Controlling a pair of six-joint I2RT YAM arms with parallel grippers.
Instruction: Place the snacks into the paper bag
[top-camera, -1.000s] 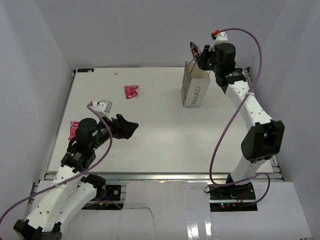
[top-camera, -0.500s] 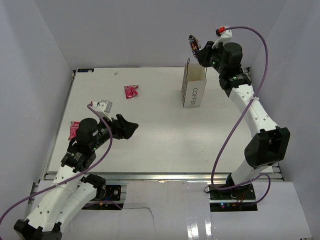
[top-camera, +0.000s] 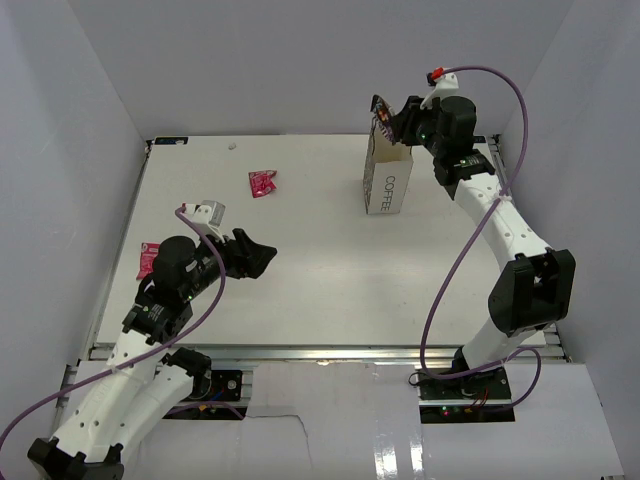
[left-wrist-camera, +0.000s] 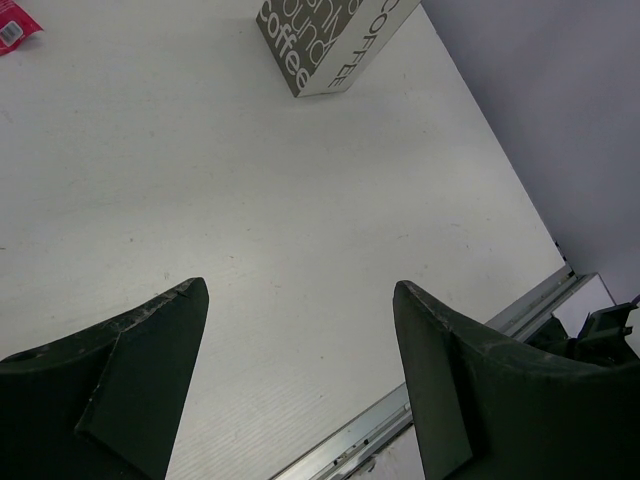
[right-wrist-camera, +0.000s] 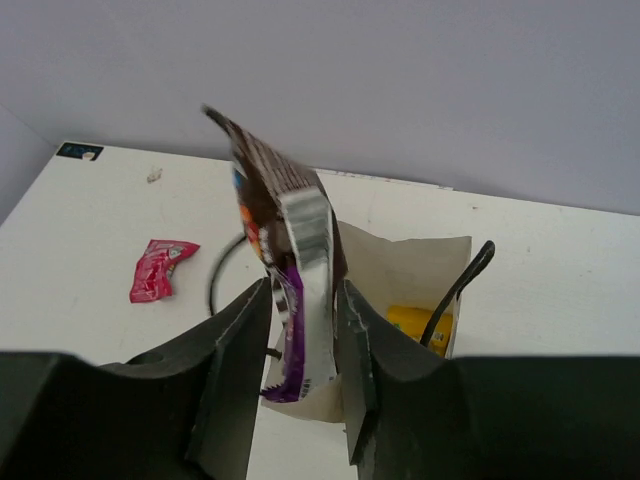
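Over the far right part of the white table (top-camera: 300, 270), the top external view shows the paper bag (top-camera: 388, 182) standing upright with "COFFEE" on its near face. The right gripper (top-camera: 389, 118) hangs just above the bag's open top, letting go of the purple-and-dark snack (top-camera: 381, 107), which sticks up and leftward from the fingers. A pink-red snack (top-camera: 262, 183) lies on the table well to the left of the bag. A second pink-red snack (top-camera: 146, 259) lies near the left edge, just beside the left arm. The left gripper (top-camera: 262, 256) hovers over the near left part of the table, well apart from the bag.

In the left wrist view, the left gripper (left-wrist-camera: 298, 287) has its two dark fingers spread wide, with only table surface between them. The paper bag (left-wrist-camera: 320, 45) shows at the top edge, and one pink-red snack (left-wrist-camera: 12, 25) peeks in at the top left corner.

In the right wrist view, the right gripper (right-wrist-camera: 303, 292) is letting go of the purple-and-dark snack (right-wrist-camera: 285, 205), whose crimped silver edge faces the camera; the wrapper stands nearly upright and tilts left. Directly below, the paper bag (right-wrist-camera: 395, 265) gapes open, its dark loop handle (right-wrist-camera: 457, 292) rising at the right. A yellow snack (right-wrist-camera: 413, 322) lies inside the bag. The pink-red snack (right-wrist-camera: 155, 270) rests on the table to the left.
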